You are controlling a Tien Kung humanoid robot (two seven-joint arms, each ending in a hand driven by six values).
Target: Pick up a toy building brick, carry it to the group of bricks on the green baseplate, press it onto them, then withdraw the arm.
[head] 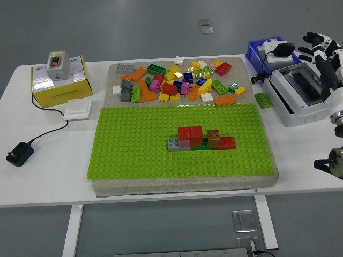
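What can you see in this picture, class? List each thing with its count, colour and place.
Baseplate: one, green, table centre.
Built bricks: one cluster, red, brown, grey, pink, green, on baseplate.
Loose bricks: many, mixed colours, behind baseplate.
Box: one, yellow, far left, a switch on top.
White plate: one, beside box.
Plug: one, black, left edge.
Bin: one, blue, far right.
Grey case: one, right.
Right hand: black-white, right edge, fingers spread.
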